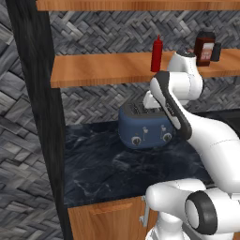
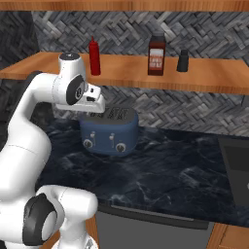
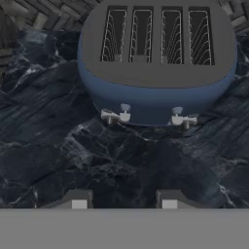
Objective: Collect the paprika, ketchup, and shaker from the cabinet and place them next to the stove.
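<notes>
While the gripper (image 3: 121, 200) hangs open and empty over the toaster (image 3: 155, 73), collecting hasn't begun; it must rise toward the ketchup (image 2: 95, 56) above.

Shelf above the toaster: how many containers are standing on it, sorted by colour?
Bright red: 1, the ketchup
Dark red-brown: 1, the paprika
Dark grey-black: 1, the shaker
Total: 3, all upright on the cabinet shelf.
</notes>
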Controlling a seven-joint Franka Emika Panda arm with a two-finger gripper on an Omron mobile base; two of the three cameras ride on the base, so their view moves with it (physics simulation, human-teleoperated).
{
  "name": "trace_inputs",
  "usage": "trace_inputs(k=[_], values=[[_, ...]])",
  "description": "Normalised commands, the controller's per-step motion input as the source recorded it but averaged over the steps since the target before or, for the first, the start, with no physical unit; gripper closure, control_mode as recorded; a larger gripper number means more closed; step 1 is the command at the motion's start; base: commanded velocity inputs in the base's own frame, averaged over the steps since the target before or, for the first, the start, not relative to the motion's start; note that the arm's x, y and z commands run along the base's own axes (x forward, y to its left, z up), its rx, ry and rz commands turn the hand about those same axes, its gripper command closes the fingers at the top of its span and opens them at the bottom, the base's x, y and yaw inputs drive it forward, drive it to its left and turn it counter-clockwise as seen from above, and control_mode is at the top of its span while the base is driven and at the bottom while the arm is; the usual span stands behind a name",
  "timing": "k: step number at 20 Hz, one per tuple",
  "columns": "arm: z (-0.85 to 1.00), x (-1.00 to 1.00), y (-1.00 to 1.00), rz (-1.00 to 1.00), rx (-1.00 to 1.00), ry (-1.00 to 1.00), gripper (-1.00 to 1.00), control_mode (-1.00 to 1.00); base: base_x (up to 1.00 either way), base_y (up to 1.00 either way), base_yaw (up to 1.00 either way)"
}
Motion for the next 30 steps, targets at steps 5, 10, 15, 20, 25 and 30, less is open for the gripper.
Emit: trace_inputs(k=[5, 10, 15, 20, 25, 30], values=[[-0.02, -0.09, -0.06, -0.01, 0.0, -0.03, -1.0, -1.0, 0.0, 0.0, 0.0], [0.01, -0.17, -0.14, -0.07, 0.0, -0.28, -1.0, -1.0, 0.0, 0.0, 0.0], [0.38, -0.16, -0.22, -0.04, 0.0, -0.31, -1.0, -1.0, 0.0, 0.0, 0.0], [0.76, -0.1, -0.06, -0.02, 0.0, -0.24, -1.0, -1.0, 0.0, 0.0, 0.0], [0.77, -0.05, 0.0, 0.0, -0.02, -0.19, -1.0, -1.0, 0.0, 0.0, 0.0], [0.51, 0.0, 0.15, 0.0, -0.03, -0.2, -1.0, -1.0, 0.0, 0.0, 0.0]])
